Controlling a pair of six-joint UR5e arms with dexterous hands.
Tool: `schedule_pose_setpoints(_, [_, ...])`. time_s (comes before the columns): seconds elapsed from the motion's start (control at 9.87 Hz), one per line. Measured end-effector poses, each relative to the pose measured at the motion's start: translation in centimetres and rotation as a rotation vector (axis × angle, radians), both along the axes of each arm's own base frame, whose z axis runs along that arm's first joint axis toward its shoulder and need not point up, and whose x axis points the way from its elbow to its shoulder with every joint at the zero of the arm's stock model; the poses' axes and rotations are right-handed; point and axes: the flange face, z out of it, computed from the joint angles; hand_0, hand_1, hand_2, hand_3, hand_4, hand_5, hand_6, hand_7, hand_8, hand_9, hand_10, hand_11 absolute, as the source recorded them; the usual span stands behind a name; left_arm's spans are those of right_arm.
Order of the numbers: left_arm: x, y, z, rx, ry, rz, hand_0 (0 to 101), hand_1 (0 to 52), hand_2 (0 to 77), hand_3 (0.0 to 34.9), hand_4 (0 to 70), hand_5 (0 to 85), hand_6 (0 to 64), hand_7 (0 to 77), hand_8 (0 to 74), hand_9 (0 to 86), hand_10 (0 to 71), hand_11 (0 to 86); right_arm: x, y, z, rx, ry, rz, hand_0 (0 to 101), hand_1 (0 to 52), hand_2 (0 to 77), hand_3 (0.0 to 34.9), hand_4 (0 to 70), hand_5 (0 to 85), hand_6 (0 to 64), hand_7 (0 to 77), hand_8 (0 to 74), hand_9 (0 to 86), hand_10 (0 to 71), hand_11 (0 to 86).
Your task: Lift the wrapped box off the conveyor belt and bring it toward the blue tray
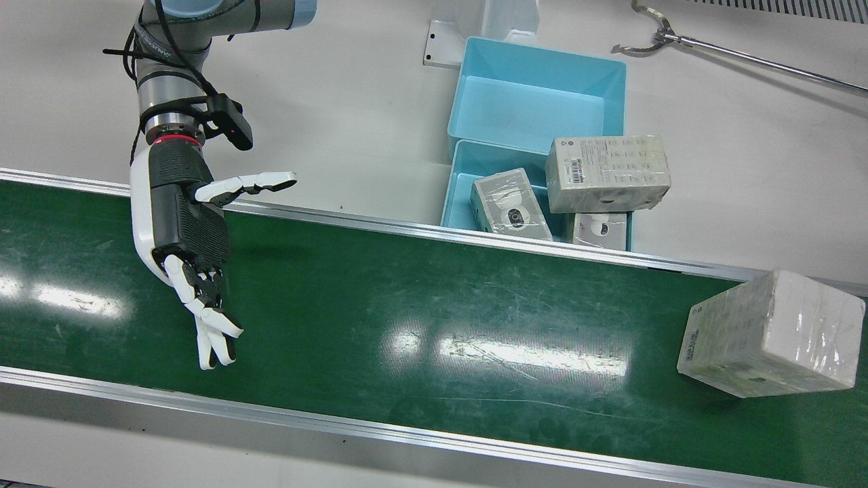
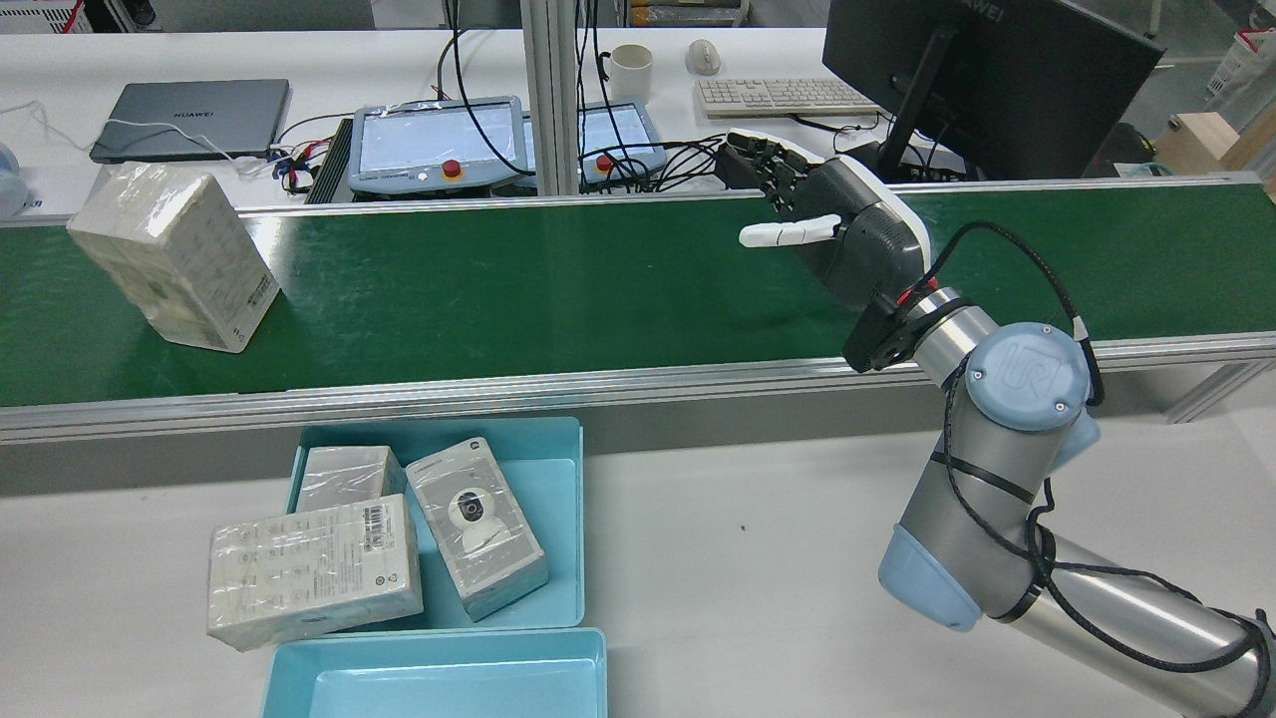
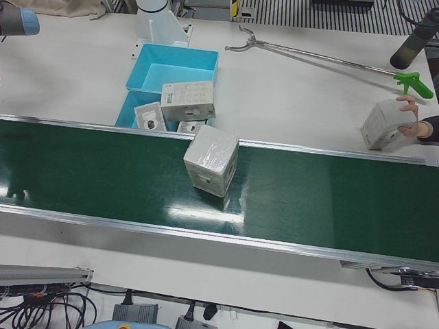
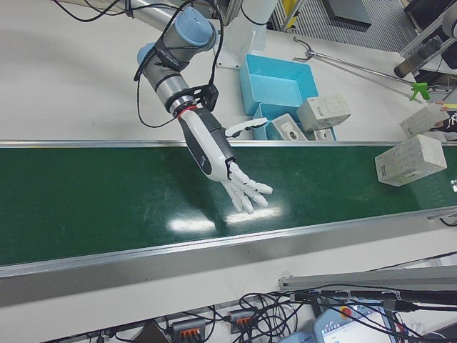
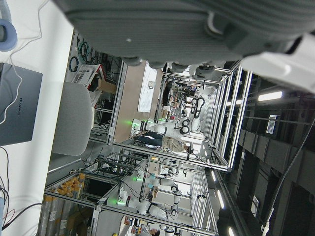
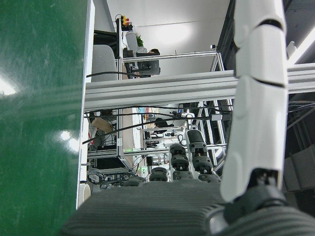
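The wrapped box [image 1: 770,335] stands on the green conveyor belt [image 1: 420,305] at the front view's right end; it also shows in the rear view [image 2: 174,254] and the left-front view [image 3: 211,160]. My right hand [image 1: 190,230] is open, fingers spread, palm over the belt, far from the box; it also shows in the rear view [image 2: 847,229] and the right-front view [image 4: 221,161]. The blue tray [image 1: 456,183] sits beside the belt's far rail and holds three wrapped boxes [image 1: 607,173]. My left hand [image 5: 162,29] shows only in its own view, empty, fingers not curled.
A second, empty blue tray [image 1: 536,88] sits behind the first. A metal hook pole [image 1: 746,61] lies on the white table. A person's hand holds another wrapped box [image 3: 384,123] at the left-front view's right edge. Monitors and pendants [image 2: 439,145] stand beyond the belt.
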Motion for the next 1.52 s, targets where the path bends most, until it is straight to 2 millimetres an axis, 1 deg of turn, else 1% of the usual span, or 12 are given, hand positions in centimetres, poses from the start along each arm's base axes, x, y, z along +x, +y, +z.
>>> schedule_pose_setpoints(0.3, [0.0, 0.0, 0.0, 0.0, 0.0, 0.0, 0, 0.0, 0.5, 0.0, 0.0, 1.1, 0.5, 0.5, 0.5, 0.0, 0.5, 0.5, 0.0, 0.0, 0.0, 0.0, 0.0, 0.0, 47, 14.2, 9.8, 0.0, 9.8, 17.5, 2.2, 2.7, 1.1, 4.4, 0.0, 1.1])
schedule_pose_setpoints(1.11, [0.0, 0.0, 0.0, 0.0, 0.0, 0.0, 0, 0.0, 0.5, 0.0, 0.0, 1.1, 0.5, 0.5, 0.5, 0.0, 0.5, 0.5, -0.2, 0.1, 0.1, 0.0, -0.001, -0.004, 47, 14.2, 10.9, 0.0, 10.4, 18.0, 2.7, 2.7, 1.1, 4.4, 0.0, 0.5])
schedule_pose_setpoints(1.22, [0.0, 0.0, 0.0, 0.0, 0.0, 0.0, 0, 0.0, 1.1, 0.0, 0.0, 1.1, 0.5, 0.5, 0.5, 0.5, 0.5, 0.5, -0.3, 0.1, 0.1, 0.001, 0.0, -0.005, 47, 13.6, 12.0, 0.0, 10.4, 18.0, 2.7, 2.7, 1.1, 4.4, 0.0, 0.5])
schedule_pose_setpoints(1.52, [0.0, 0.0, 0.0, 0.0, 0.0, 0.0, 0, 0.0, 1.1, 0.0, 0.0, 1.1, 0.5, 0.5, 0.5, 0.5, 0.5, 0.5, -1.6, 0.3, 0.7, -0.01, 0.015, -0.022, 47, 14.7, 13.1, 0.0, 10.4, 18.0, 2.7, 2.7, 1.1, 4.4, 0.0, 0.5])
